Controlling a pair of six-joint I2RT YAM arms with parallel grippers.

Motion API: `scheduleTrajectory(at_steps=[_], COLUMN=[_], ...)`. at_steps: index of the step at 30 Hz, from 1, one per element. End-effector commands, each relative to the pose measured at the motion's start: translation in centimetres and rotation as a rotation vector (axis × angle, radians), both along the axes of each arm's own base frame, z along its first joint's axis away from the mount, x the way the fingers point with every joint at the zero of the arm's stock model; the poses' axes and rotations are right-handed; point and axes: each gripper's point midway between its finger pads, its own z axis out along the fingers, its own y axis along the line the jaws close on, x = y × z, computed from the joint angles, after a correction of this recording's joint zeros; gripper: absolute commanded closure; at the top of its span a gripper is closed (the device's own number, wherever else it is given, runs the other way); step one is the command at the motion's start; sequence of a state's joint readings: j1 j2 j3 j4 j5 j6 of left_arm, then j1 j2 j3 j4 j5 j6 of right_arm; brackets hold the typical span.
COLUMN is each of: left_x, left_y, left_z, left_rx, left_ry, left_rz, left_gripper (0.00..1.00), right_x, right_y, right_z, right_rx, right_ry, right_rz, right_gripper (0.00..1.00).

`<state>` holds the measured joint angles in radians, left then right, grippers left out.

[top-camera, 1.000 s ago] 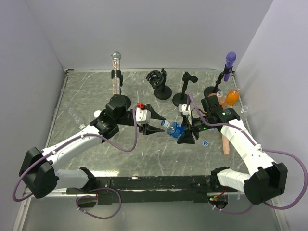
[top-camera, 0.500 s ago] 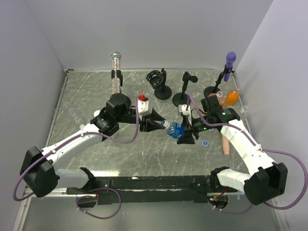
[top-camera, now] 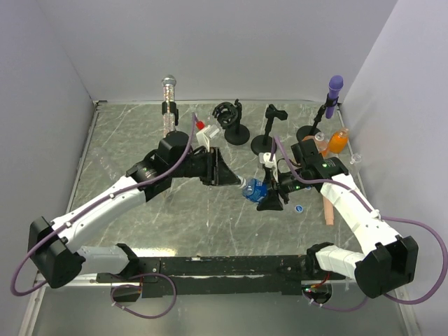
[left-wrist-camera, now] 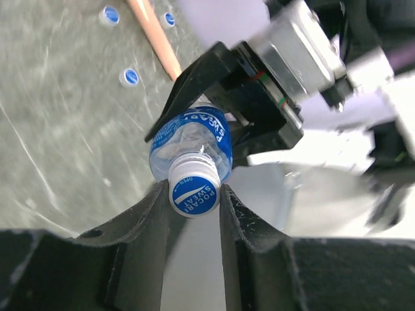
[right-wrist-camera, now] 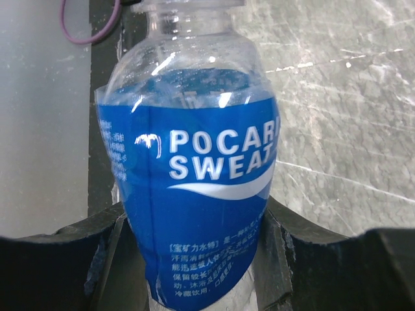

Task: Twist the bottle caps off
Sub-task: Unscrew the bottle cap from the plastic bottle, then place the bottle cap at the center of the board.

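Mid-step on the blue-labelled bottle (top-camera: 255, 187): held just right of the middle of the desk (top-camera: 119, 133), tilted neck end up, neck pointing left. Right end effector (right-wrist-camera: 194, 223) clamped round the labelled body, one finger on each side. Left end effector (left-wrist-camera: 194, 202) closed on the cap (left-wrist-camera: 193, 192), fingertips against its two flanks by the look of the wrist view. Cap seated on the neck, so probably only the start of the unscrewing. Next: roll the left wrist about the bottle's axis, keep the right grip firm, then draw the cap away leftward. Loose caps (left-wrist-camera: 130, 76) already lying on the desk; orange bottle (top-camera: 337, 142) at far right.
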<state>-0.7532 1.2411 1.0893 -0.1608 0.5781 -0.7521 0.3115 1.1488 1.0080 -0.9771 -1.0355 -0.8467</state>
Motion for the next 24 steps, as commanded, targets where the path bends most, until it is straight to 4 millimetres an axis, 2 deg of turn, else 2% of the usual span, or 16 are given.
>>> scheduleTrajectory(at_steps=[1,6,9,12,16,18,20,22,24], left_x=[0.8,0.2,0.5,1.7,3.0,2.9,2.2,1.5,1.0], left_y=[1.1,0.3,0.5,1.9,4.8,6.3,7.0,7.2,6.9], left_z=[4.0,4.7,4.7,4.6,4.5,4.0,3.0,0.7,-1.4], left_rx=[-0.062,-0.095,-0.074,-0.034,0.025,0.053,0.06,0.069,0.078], left_ry=[0.23,0.341,0.329,0.231,0.021,-0.091,-0.195,-0.242,-0.235], left_rz=[0.21,0.189,0.203,0.29,0.396,0.403,0.364,0.318,0.273], left_gripper=[0.99,0.99,0.99,0.99,0.99,0.99,0.96,0.86,0.82], right_x=[0.3,0.3,0.3,0.2,0.3,0.3,0.3,0.4,0.5], right_y=[0.5,0.4,0.4,0.3,0.3,0.3,0.3,0.3,0.2], right_z=[1.2,1.2,1.1,1.1,1.1,1.1,1.3,1.4,1.6], right_rx=[0.034,0.033,0.03,0.028,0.031,0.032,0.034,0.038,0.048], right_ry=[-0.052,-0.057,-0.06,-0.06,-0.063,-0.064,-0.066,-0.07,-0.07], right_rz=[0.029,0.027,0.025,0.024,0.023,0.025,0.024,0.021,0.012], right_gripper=[0.73,0.73,0.73,0.73,0.73,0.73,0.73,0.73,0.73])
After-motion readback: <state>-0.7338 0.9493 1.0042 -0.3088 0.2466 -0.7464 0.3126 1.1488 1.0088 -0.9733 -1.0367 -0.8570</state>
